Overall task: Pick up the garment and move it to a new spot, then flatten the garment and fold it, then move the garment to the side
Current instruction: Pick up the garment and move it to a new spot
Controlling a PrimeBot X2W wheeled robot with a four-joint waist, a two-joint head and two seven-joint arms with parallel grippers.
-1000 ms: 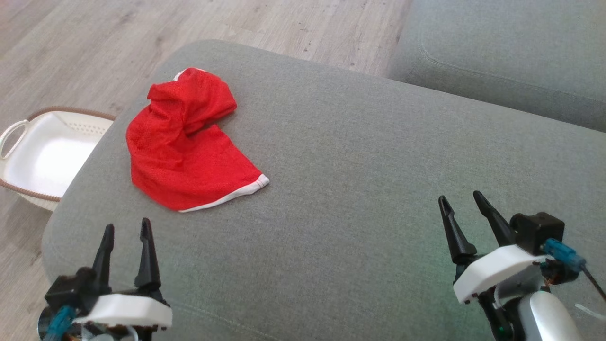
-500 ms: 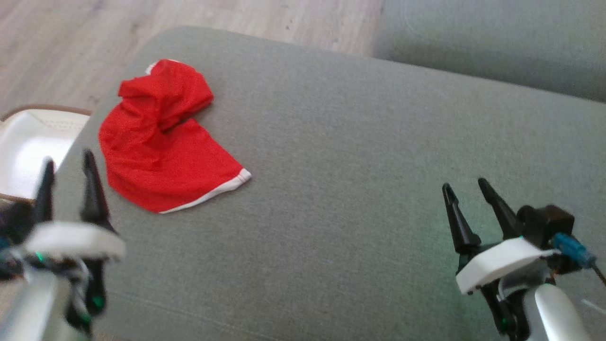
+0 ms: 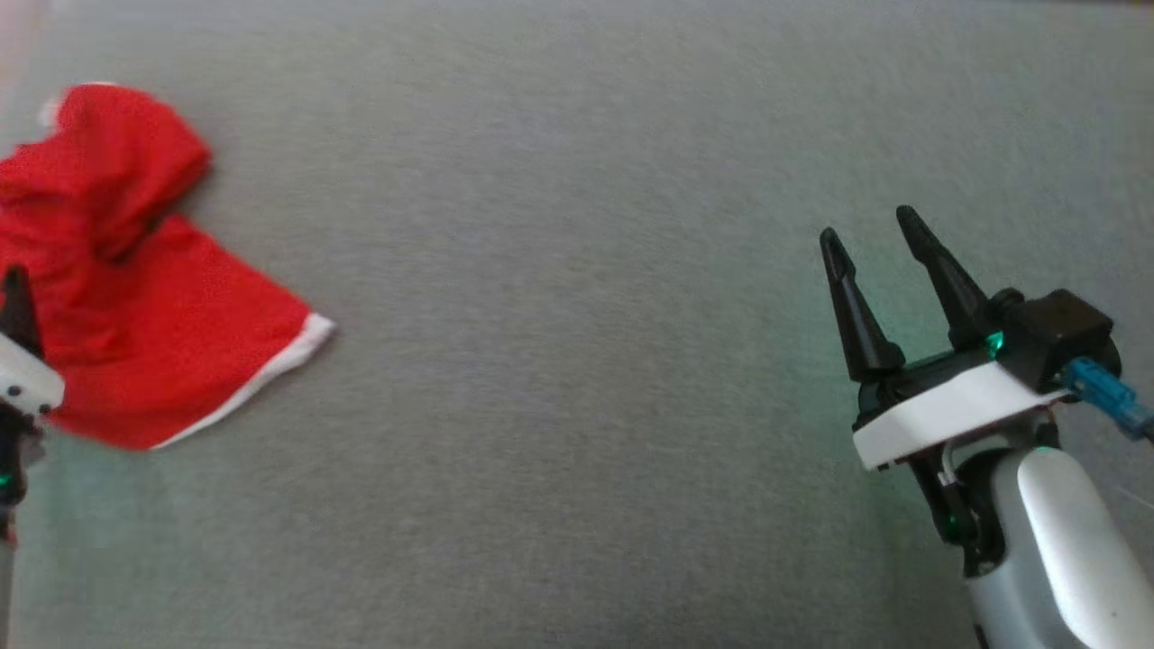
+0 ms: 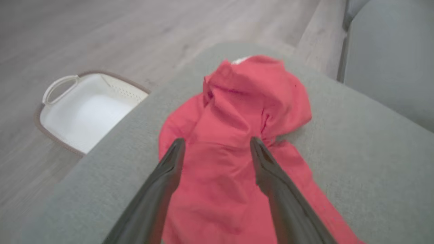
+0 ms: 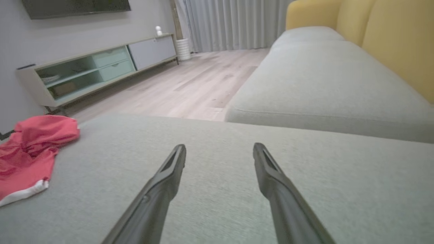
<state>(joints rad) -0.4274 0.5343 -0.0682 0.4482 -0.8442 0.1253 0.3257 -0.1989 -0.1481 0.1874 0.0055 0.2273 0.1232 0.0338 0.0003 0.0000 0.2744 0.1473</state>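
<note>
Both pincers spread wide, nothing held.
The left gripper (image 4: 217, 140) hovers, its 2 fingers parted, over the crumpled red garment (image 4: 237, 98) at the grey cushion's (image 4: 373, 162) left end, seemingly not touching it. The right gripper (image 3: 867, 225), equally parted, stands above bare cushion, well apart.

Red garment (image 3: 153, 333) with white trim, grey cushion (image 3: 577, 270), white basket (image 4: 84, 112), yellow sofa back (image 5: 383, 30).
</note>
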